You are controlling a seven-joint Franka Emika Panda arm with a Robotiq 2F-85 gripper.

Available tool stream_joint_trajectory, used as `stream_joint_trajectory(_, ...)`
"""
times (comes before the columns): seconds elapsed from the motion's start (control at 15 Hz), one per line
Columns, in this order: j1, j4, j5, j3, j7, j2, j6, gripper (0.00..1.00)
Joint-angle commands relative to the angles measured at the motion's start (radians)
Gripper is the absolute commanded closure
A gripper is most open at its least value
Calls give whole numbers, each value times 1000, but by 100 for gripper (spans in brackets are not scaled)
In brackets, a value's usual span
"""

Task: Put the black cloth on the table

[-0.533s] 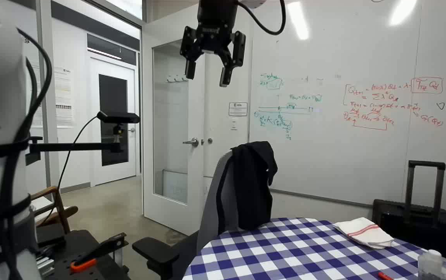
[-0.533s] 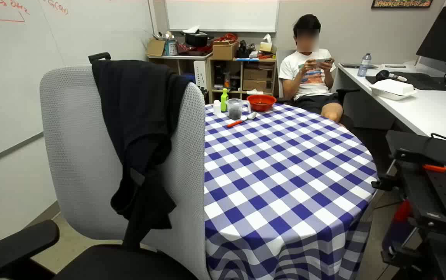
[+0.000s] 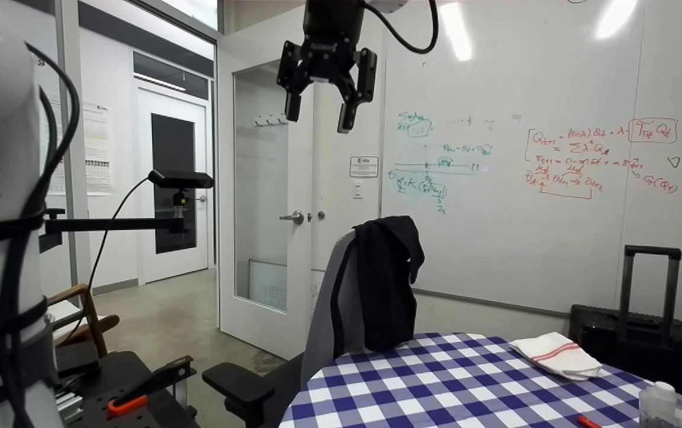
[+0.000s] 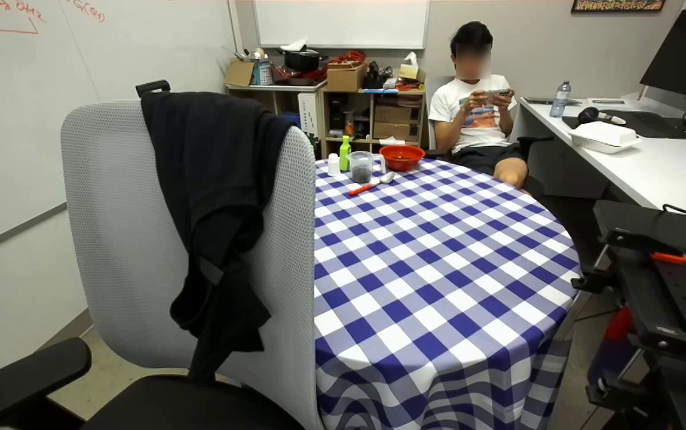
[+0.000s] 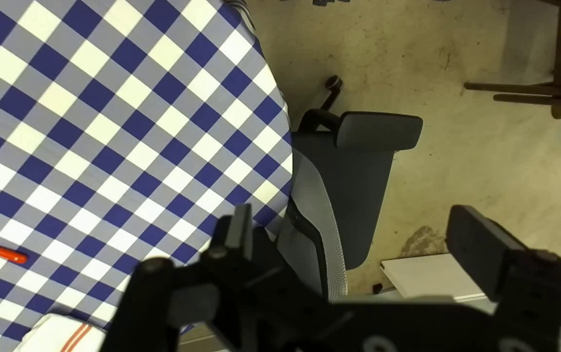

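The black cloth [image 3: 384, 285] hangs limp over the top of the grey office chair's back; it also shows in an exterior view [image 4: 211, 173], with a small pale mark low on it. The table [image 3: 412, 386], with its blue-and-white checked cloth, stands against the chair back, also in an exterior view [image 4: 438, 257] and the wrist view [image 5: 129, 146]. My gripper [image 3: 319, 113] is open and empty, high above the chair and well apart from the black cloth. In the wrist view its fingers [image 5: 351, 220] are spread wide; I cannot make out the black cloth there for certain.
The grey chair [image 4: 110, 239] has armrests beside the table. A white striped towel [image 3: 556, 355] lies on the table. A measuring cup [image 4: 361, 167], a green bottle [image 4: 345, 154], a red bowl [image 4: 401, 157] and a red-handled spoon [image 4: 370, 186] stand there too. A person [image 4: 474, 113] sits behind.
My gripper has not shifted in an exterior view and stays open. The black cloth, chair and table have not moved.
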Motion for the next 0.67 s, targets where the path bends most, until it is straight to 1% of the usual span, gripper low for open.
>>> stream_joint_trajectory(0.0, 29, 47, 123, -40, -55, 102, 38, 0)
stream_joint_trajectory(0.2, 73, 96, 282, -54, -98, 263, 138, 0)
stream_joint_trajectory(0.27, 88, 126, 345, -62, -124, 321, 165, 0)
stream_joint_trajectory(0.33, 131, 161, 388, -93, -135, 381, 198, 0)
stream_joint_trajectory(0.47, 162, 240, 484, -111, -163, 497, 227, 0)
stream_joint_trajectory(0.53, 116, 283, 540, -66, -179, 558, 222, 0)
stream_joint_trajectory(0.6, 105, 325, 580, -51, -178, 613, 220, 0)
